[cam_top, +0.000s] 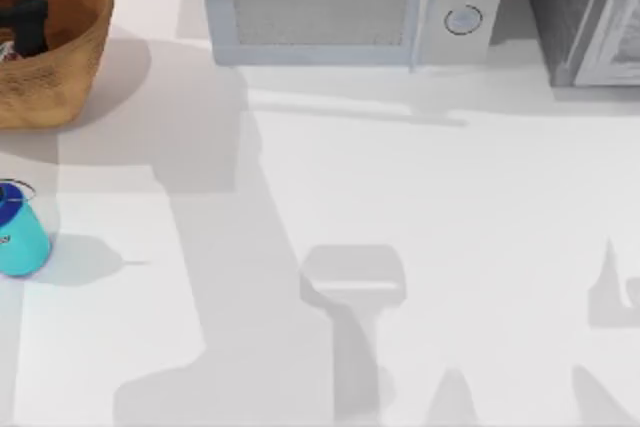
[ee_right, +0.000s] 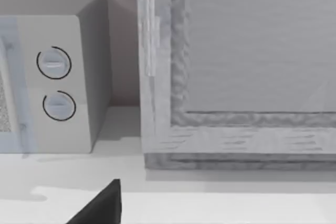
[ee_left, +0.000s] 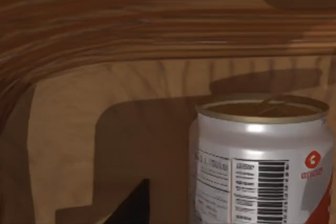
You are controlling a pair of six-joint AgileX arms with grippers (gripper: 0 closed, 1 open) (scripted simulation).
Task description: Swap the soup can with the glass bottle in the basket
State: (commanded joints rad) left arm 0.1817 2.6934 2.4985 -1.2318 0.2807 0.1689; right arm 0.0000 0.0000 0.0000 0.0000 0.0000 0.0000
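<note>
On the tabletop (cam_top: pixel 400 247) I see the basket (cam_top: pixel 60 67) at the far left corner, my left hand (cam_top: pixel 25 22) down inside it just beside the soup can (ee_left: pixel 262 161), its grip unclear to me. The glass bottle (cam_top: pixel 18 232) stands outside, nearer me at the left edge.

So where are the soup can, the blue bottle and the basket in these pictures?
Soup can (ee_left: pixel 262 166): left wrist view, on its silver label side, above the barcode.
Blue bottle (cam_top: pixel 20 237): top view, at the table's left edge, on its teal body.
Basket (cam_top: pixel 70 72): top view, top left corner, on its woven outer wall.
</note>
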